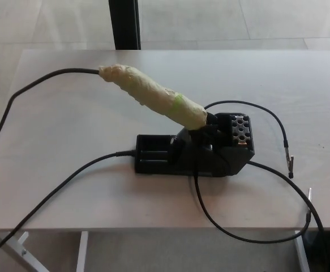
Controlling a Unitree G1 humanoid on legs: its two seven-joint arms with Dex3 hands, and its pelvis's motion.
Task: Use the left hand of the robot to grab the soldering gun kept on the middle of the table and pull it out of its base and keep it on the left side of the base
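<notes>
Resting tilted in its black base (210,156) at the middle of the table (68,130), the tape-wrapped soldering gun (153,95) is seen; black cables (63,184) are trailed around; neither robot hand is shown.

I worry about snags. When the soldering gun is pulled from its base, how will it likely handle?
The soldering gun looks stiff, its tape-wrapped handle probably grippy. Its trailing cable is floppy and may drag. The base seems light and might shift or lift.
</notes>
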